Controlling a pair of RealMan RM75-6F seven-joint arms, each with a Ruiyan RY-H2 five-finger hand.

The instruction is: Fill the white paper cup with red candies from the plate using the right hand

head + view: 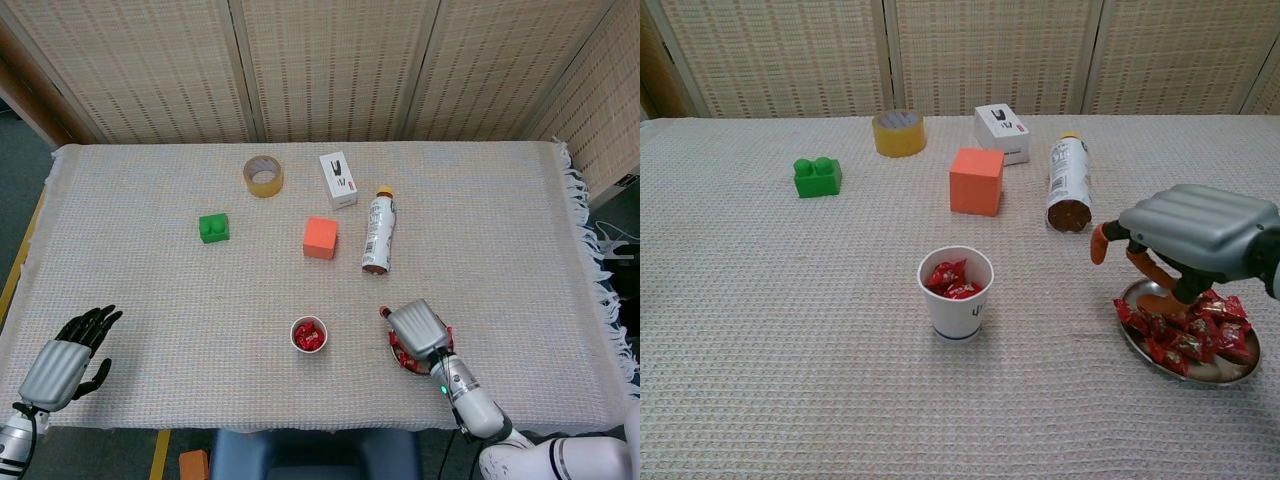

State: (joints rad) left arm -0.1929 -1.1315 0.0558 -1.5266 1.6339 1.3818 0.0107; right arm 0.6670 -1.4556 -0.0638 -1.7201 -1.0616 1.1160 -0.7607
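The white paper cup [308, 334] [956, 291] stands upright near the table's front middle, with red candies inside it. To its right lies the metal plate [1213, 373] [398, 358], heaped with red candies [1188, 328]. My right hand [421, 332] [1193, 235] hovers over the plate, palm down, its orange fingertips [1149, 268] still above the heap; whether they pinch a candy is hidden. My left hand [62, 361] hovers at the front left corner, fingers spread, holding nothing.
Behind the cup sit an orange cube [320, 238] [976, 181], a white bottle lying on its side [377, 231] [1068, 183], a white box [338, 179], a tape roll [263, 176] and a green brick [213, 228]. The woven cloth's fringe [600, 260] hangs at the right.
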